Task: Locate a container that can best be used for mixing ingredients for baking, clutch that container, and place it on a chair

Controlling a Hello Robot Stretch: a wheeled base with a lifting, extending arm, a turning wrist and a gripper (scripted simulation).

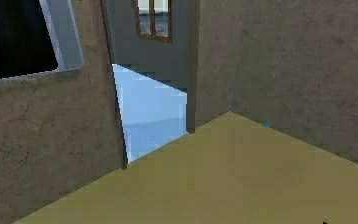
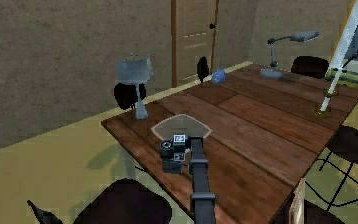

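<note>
Pincer (image 2: 171, 150): above the counter (image 2: 257, 110), grip and load cannot be told.
Tan bowl (image 2: 182, 126): pincer's one o'clock, on counter.
Lamp (image 2: 135, 78): eleven o'clock.

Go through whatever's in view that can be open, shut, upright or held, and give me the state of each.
Wooden door, shut.
Doorway, open.
Table lamp, upright on the table.
Desk lamp, upright, head bent forward.
Beige bowl, upright on the table.
Pincer, near the bowl; cannot tell whether it holds anything.
</note>
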